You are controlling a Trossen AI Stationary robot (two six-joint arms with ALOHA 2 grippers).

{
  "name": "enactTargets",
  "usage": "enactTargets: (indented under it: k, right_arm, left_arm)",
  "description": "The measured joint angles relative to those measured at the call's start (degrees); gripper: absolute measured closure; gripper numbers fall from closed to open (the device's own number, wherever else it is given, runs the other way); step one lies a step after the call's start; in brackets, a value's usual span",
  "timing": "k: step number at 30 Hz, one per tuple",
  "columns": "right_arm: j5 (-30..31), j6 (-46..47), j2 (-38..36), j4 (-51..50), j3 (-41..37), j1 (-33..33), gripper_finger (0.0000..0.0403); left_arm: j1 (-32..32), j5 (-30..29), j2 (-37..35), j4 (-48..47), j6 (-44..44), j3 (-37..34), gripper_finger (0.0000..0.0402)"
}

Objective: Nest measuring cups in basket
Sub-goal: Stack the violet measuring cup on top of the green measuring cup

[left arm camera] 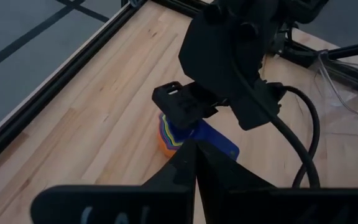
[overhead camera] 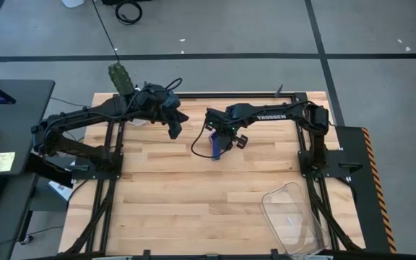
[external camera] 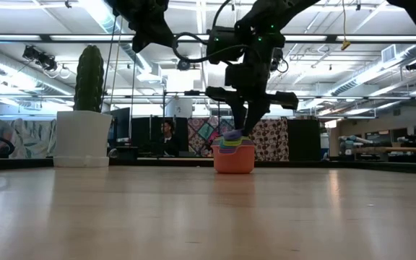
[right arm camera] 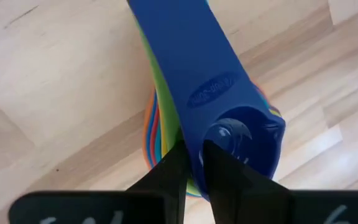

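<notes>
A stack of nested measuring cups (external camera: 233,155) stands on the table near its far middle, orange at the bottom and a dark blue cup (right arm camera: 229,118) on top. My right gripper (right arm camera: 194,165) points down over the stack, part open around the dark blue cup's wall. My left gripper (left arm camera: 194,163) hangs shut and holds nothing, above the table left of the stack (overhead camera: 173,130). The clear basket (overhead camera: 295,217) rests on the table at the near right corner. My right gripper straddles the dark blue cup's wall (right arm camera: 199,155) where the handle joins the bowl. One finger (right arm camera: 225,165) is inside the bowl and the other outside. The fingers come from above, pointing down. The cup sits upright in the stack, its handle (right arm camera: 185,56) sticking out level.
A white pot with a cactus (external camera: 83,137) stands at the table's far left corner. Bare wood lies between the stack and the basket. Black frame rails run along the table's edges (overhead camera: 193,94). A person (external camera: 168,137) sits in the room beyond the table.
</notes>
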Motion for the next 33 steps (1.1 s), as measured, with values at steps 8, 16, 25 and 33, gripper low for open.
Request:
enactTargets:
  k: [8,16,25,33]
  right_arm:
    - [-0.5,3.8,-3.0,-0.2,0.0,0.1,0.0356]
    - [-6.5,8.4,-5.8,-1.6,0.0,0.1,0.0358]
    - [-5.6,11.1,-5.8,-2.7,0.0,0.1,0.0365]
    - [-11.4,25.1,-5.8,-8.4,0.0,0.6,0.0395]
  left_arm:
    - [0.0,0.0,0.0,-0.1,0.0,0.0,0.0386]
    - [0.0,0.0,0.0,-0.4,-0.1,0.0,0.0386]
    - [0.0,-2.6,0.7,-2.4,-0.2,0.0,0.0386]
    - [1.6,-2.4,10.0,0.0,3.6,0.0,0.0390]
